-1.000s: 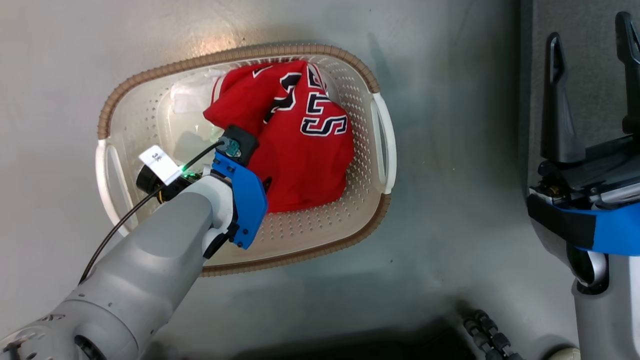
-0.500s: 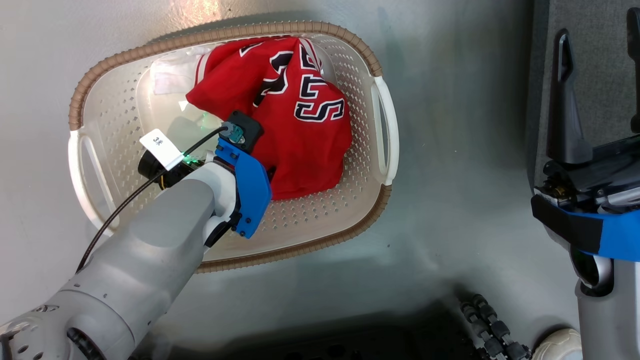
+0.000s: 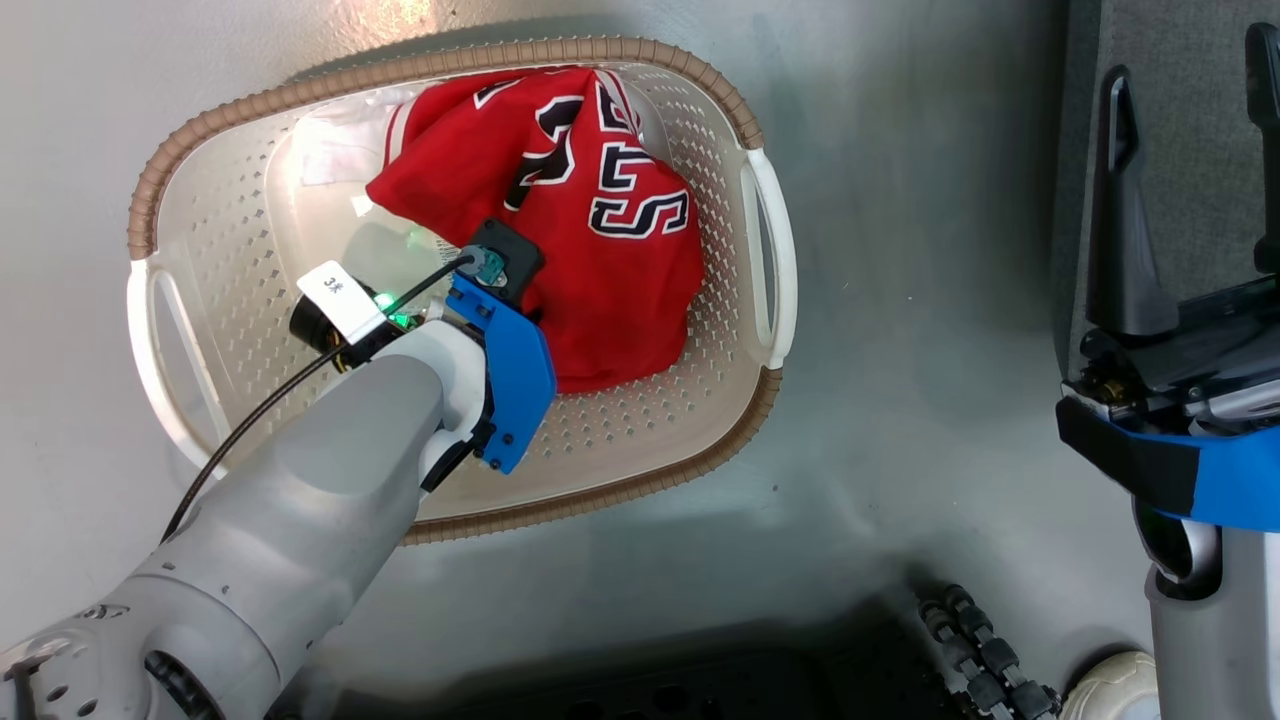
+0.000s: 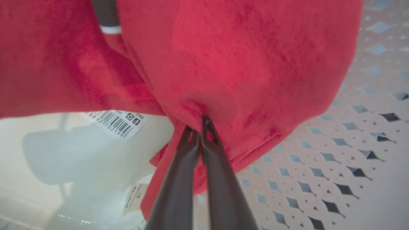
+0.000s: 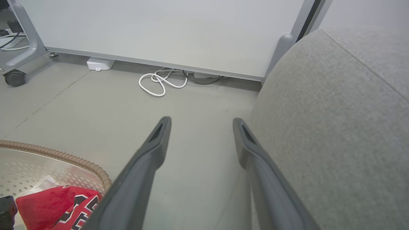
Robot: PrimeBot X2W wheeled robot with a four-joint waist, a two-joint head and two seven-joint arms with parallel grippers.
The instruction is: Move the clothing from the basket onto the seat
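A red jersey [image 3: 610,270] with dark white-outlined letters lies bunched in the cream perforated basket [image 3: 620,420] on the floor. My left arm [image 3: 330,500] reaches down into the basket, its wrist over the jersey's near edge. In the left wrist view my left gripper [image 4: 199,124] is shut on a pinched fold of the red fabric [image 4: 243,64] just above the basket bottom. My right gripper [image 3: 1187,60] stands open and holds nothing, beside and partly over the grey seat [image 3: 1190,180]. The right wrist view shows its fingers spread [image 5: 201,121] next to the seat's rounded edge [image 5: 335,111].
A barcode label [image 4: 115,123] is stuck on the basket bottom. A white cable coil [image 5: 159,84], a small white box [image 5: 99,63] and a caster [image 5: 14,78] lie along a pale wall panel. A black ribbed cable [image 3: 980,660] sits by my base.
The head view has shifted, so the basket sits further left and higher. My left wrist has edged slightly right over the jersey. The right arm has held still.
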